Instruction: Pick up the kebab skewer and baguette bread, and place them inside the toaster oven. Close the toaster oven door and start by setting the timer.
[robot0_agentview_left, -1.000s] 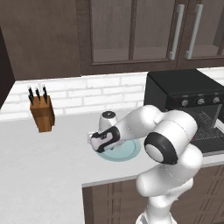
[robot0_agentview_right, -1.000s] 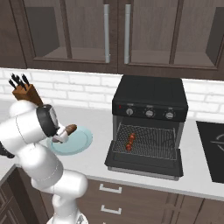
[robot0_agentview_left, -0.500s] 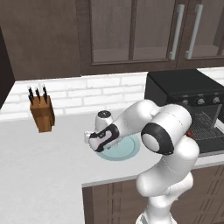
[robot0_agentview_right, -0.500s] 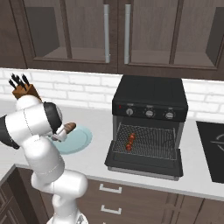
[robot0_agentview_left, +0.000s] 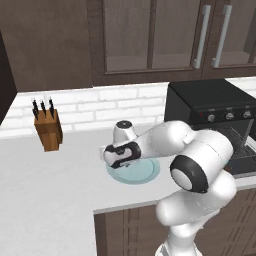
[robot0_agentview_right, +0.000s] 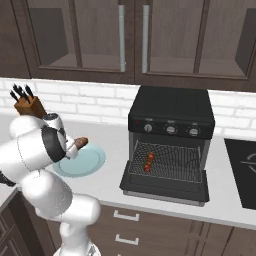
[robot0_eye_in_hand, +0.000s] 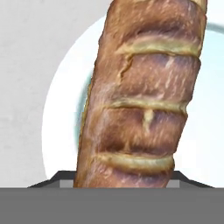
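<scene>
Golden-brown baguette bread (robot0_eye_in_hand: 140, 100) sits right under the hand camera, held just above the pale blue plate (robot0_agentview_right: 92, 162) on the white counter (robot0_agentview_left: 55, 185). In the right base view one end of the loaf pokes out past the wrist. Gripper (robot0_agentview_left: 116, 156) is a little above the plate, with the loaf between its fingers — the jaws are already gripping.

Kebab skewer (robot0_agentview_right: 149, 161) already lies on the rack inside the toaster oven (robot0_agentview_right: 172, 107), roughly mid-rack. Toaster oven door (robot0_agentview_right: 162, 186) is dropped fully open, flat out toward the front. Knobs (robot0_agentview_right: 171, 129) sit in a row above the opening.

Progress, as judged: skewer part done, bread gripped and just lifted off the plate. Left — carry the loaf to the rack, shut the door, turn the timer knob.

Knife block (robot0_agentview_left: 47, 129) stands well apart at the back left.
</scene>
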